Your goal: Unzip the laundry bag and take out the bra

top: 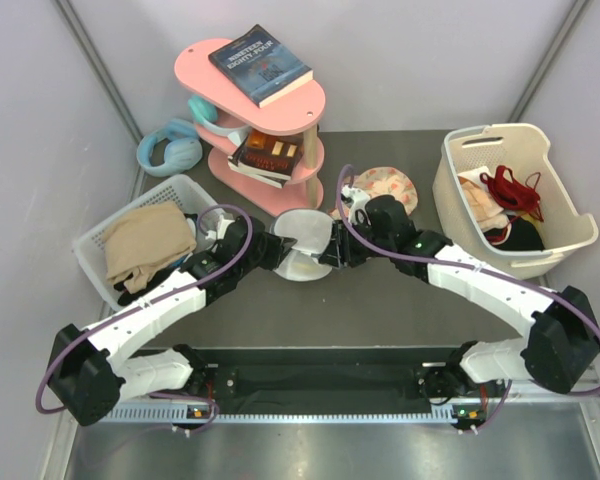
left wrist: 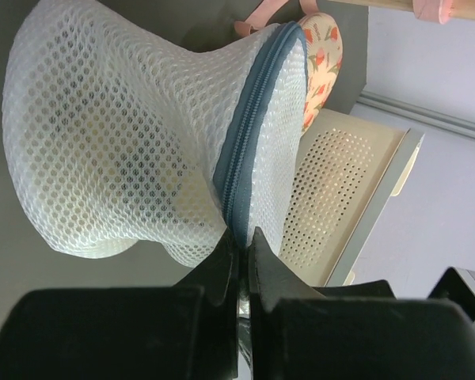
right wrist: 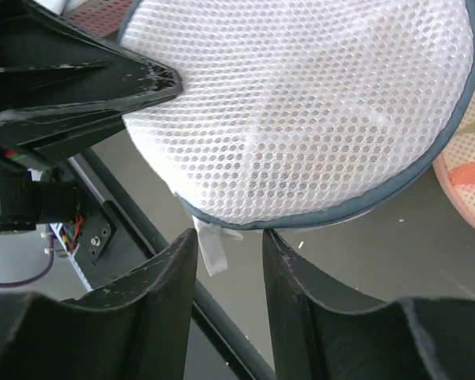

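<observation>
**Right fingers astride the tab, left clamped on the rim**

The right gripper (right wrist: 229, 237) is filling the foreground, its jaws standing apart with a small white tab (right wrist: 212, 252) hanging between them, not yet pinched; probably the zip pull. The left gripper (left wrist: 243, 237) is clamping shut on the laundry bag (right wrist: 301, 111) at its blue zip (left wrist: 249, 119), propping it on edge at mid-table before the pink shelf (top: 265, 110). Faint yellow is showing through the mesh, likely the bra (left wrist: 182, 194) inside. The zip is looking closed.

Judgement: seat the tab deep between the pads, then pull along the rim's curve with the left gripper bracing. A shallow pinch risks slipping off.

The table (top: 380, 310) is dark grey and matte, with pale walls enclosing it. A white basket (top: 570, 215) is sitting at the right, and a lattice tray (top: 100, 235) with tan cloth at the left.
</observation>
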`<state>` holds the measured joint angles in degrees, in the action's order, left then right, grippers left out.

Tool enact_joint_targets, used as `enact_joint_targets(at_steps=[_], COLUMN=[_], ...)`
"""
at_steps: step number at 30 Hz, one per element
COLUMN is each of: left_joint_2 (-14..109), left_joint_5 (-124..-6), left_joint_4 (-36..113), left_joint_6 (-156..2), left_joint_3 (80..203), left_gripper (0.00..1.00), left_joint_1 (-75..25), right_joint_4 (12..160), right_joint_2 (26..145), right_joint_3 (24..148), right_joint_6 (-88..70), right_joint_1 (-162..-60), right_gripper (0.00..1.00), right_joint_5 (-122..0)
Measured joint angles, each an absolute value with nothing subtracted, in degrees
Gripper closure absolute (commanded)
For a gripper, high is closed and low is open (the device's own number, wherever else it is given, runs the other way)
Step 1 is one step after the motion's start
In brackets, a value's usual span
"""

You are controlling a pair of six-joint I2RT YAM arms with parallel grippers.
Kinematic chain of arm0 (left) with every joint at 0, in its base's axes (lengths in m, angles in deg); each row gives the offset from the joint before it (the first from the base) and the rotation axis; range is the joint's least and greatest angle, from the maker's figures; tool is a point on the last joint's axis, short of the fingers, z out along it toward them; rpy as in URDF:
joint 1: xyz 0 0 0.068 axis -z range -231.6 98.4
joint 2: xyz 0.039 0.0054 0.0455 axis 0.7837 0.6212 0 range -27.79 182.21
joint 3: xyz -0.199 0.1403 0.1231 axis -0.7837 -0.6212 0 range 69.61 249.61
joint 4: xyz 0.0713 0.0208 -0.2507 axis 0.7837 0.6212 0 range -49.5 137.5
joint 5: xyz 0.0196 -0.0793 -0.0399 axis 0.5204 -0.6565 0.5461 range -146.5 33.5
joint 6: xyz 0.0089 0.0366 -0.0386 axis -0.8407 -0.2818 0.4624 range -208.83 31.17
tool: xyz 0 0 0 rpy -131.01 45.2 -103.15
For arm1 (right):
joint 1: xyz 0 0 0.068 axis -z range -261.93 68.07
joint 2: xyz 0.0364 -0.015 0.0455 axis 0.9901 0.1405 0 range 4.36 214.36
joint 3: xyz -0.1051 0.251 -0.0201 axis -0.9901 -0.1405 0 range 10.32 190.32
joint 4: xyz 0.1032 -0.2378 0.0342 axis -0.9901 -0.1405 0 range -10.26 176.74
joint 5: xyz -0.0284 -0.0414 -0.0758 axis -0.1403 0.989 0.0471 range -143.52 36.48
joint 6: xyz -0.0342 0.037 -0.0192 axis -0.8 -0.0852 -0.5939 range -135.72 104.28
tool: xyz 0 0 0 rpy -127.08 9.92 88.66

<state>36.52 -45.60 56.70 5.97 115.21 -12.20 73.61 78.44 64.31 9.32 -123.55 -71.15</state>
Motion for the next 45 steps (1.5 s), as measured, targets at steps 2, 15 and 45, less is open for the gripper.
enact_joint_targets(at_steps=[2, 15, 45], left_joint_2=[36.5, 36.7, 34.2], left_joint_5=[-45.6, -45.7, -54.0], left_joint_4=[56.7, 56.2, 53.1], left_joint_6=[6.2, 8.0, 4.1], left_joint_3=[115.2, 114.9, 111.4], left_gripper=[1.00, 1.00, 1.00], left_joint_1=[-12.2, -12.5, -17.5], right_joint_4=[74.2, 77.8, 78.3], right_joint_2=[79.6, 80.7, 80.3], right_joint_3=[64.3, 64.2, 63.8], right_joint_6=[10.0, 13.3, 13.9], right_joint_1=[-123.6, -123.6, -123.4], right_gripper=[0.62, 0.72, 1.00], right_joint_5=[-71.3, -71.6, -67.6])
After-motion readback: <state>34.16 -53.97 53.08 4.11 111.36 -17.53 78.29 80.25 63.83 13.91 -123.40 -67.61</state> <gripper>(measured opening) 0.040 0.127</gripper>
